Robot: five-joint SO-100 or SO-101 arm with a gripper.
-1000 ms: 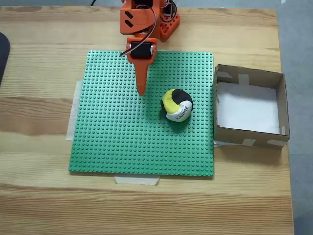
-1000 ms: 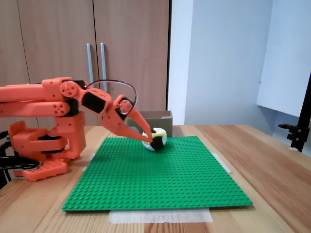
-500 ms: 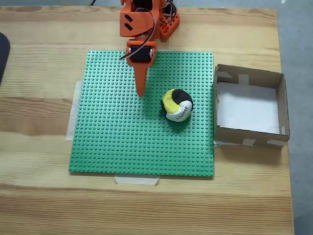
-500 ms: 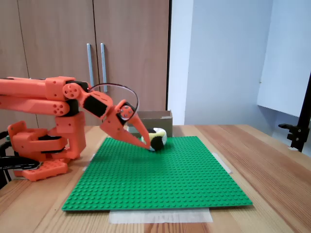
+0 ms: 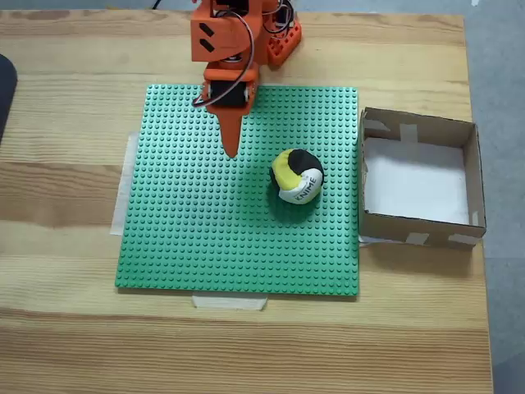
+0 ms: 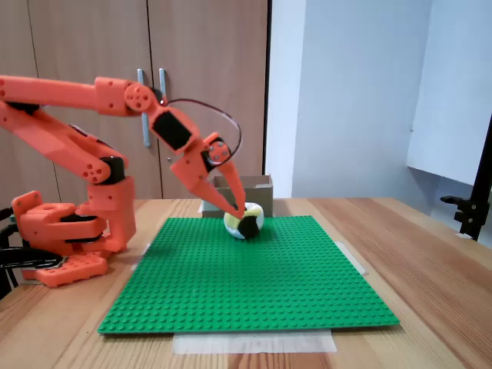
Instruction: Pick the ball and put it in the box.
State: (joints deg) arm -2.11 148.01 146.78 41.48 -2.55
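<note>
Fingers (image 5: 230,152) pressed together to one point, hanging over the green mat (image 5: 189,246) upper-centre of frame, just left of the ball (image 5: 296,175) at mat centre-right; risk: descending w/o spreading nudges ball, which rolls toward box (image 5: 472,176) at right.

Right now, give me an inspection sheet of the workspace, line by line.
Surface: wooden table with a green studded baseplate taped down.
Job's things: ball resting on the baseplate; box right of the baseplate in the top-down fixed view, with nothing in it.
Clutter: dark object at the table's left edge.
Grippers: gripper raised above the baseplate, left of the ball, fingers together, holding nothing.
Cables: black wire looping over the wrist.
Surroundings: wooden cabinet doors, pale wall.
</note>
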